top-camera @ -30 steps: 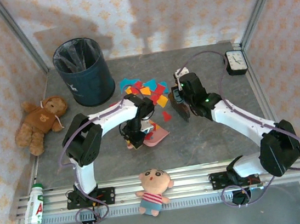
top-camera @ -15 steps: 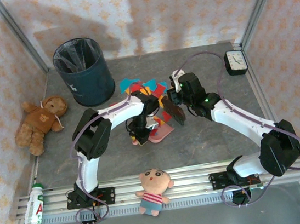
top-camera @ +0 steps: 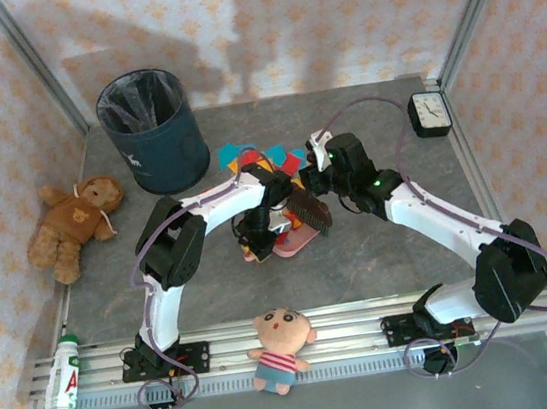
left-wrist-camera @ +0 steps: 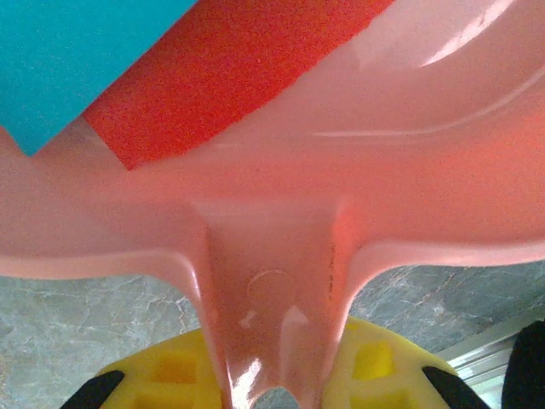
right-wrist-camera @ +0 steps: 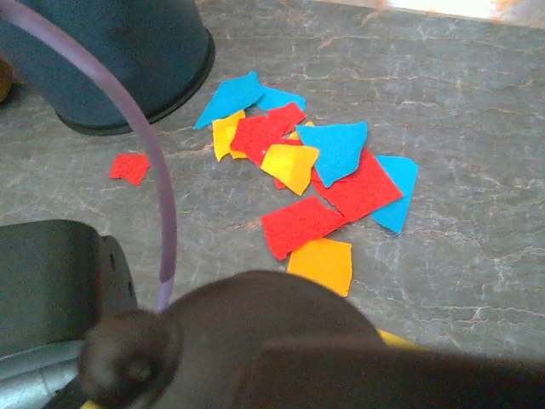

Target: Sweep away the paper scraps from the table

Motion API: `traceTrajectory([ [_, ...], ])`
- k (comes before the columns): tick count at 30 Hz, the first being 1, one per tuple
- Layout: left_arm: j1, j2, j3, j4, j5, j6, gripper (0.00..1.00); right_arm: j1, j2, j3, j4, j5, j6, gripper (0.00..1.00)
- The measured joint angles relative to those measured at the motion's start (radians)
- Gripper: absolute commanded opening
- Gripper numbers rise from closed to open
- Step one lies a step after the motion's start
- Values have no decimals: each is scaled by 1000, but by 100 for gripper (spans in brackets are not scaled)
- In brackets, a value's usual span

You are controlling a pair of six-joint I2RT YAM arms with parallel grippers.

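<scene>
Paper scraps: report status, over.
Left gripper shut on pink dustpan. Right gripper shut on brush. Paper scraps mostly piled on table beside bin, a few in dustpan. Bin close behind pile.

The left arm (top-camera: 208, 208) rises from its base at the lower left of the frame, folds at a black elbow and reaches toward the centre with its wrist turned downward. The left hand (top-camera: 255, 235) is clamped on the handle of a pink plastic dustpan (top-camera: 294, 242). The right arm (top-camera: 436, 215) stretches from the lower right diagonally to the centre. The right hand (top-camera: 316, 184) is closed around a dark brush (top-camera: 309, 208).
</scene>
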Motion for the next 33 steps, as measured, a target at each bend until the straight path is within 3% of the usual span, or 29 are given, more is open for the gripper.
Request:
traceTrajectory([
  [12,0,-5,-2,23,-15,0,0,9,-108,-42,-38,50,30,0],
  [22,1,-145,-39,85,-26,-6,0,9,-296,-130,-16,267,56,0],
  [33,13,-303,-33,111,-106,-37,0,6,-317,-153,-17,407,61,0],
])
